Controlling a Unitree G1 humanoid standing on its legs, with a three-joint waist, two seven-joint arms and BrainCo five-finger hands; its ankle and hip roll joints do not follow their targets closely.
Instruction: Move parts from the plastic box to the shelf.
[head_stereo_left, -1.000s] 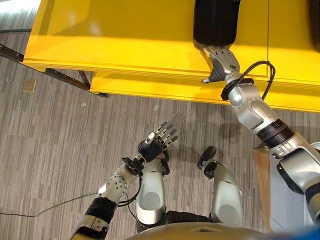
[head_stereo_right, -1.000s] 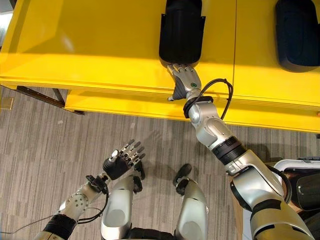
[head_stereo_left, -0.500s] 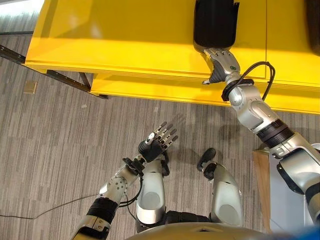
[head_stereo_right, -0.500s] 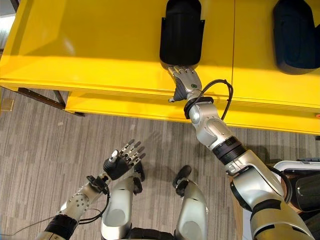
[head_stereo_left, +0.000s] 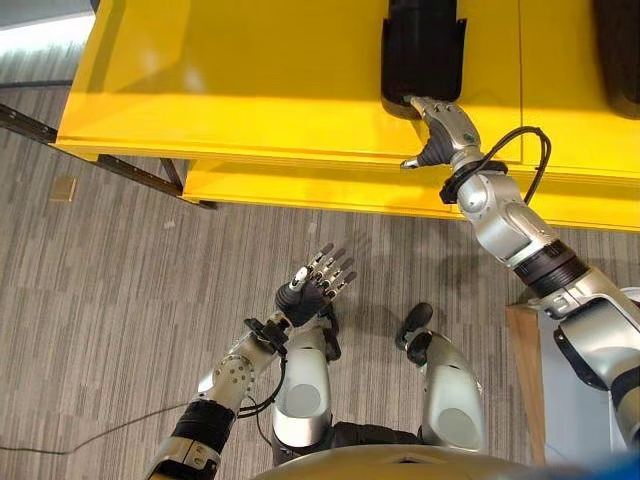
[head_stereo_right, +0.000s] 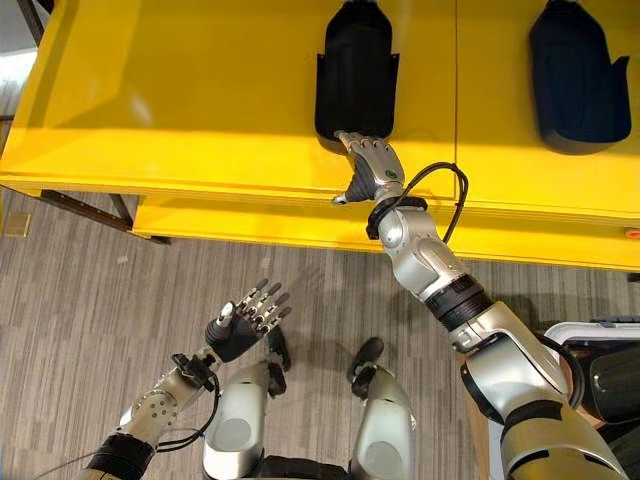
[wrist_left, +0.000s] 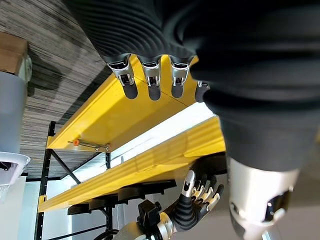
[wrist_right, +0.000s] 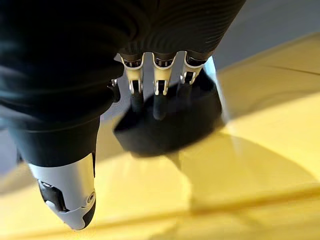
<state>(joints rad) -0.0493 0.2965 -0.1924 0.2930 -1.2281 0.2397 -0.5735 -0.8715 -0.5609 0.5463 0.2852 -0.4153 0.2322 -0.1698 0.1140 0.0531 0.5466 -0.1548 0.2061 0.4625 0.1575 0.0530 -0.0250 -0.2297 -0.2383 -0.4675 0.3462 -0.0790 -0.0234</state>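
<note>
The black part (head_stereo_right: 356, 78) lies on the yellow shelf (head_stereo_right: 200, 100), long axis running away from the robot (narrow end far). The right hand (head_stereo_right: 370, 165) rests straight fingers on its near end. The left hand (head_stereo_right: 243, 322) hovers low, fingers spread, holding nothing.

Bright overhead light leaves a pale glare band across the yellow shelf (head_stereo_left: 250, 80), its front edge shaded. Soft shadows fall on the grey floor (head_stereo_left: 120, 290). The right wrist view is motion-blurred.
</note>
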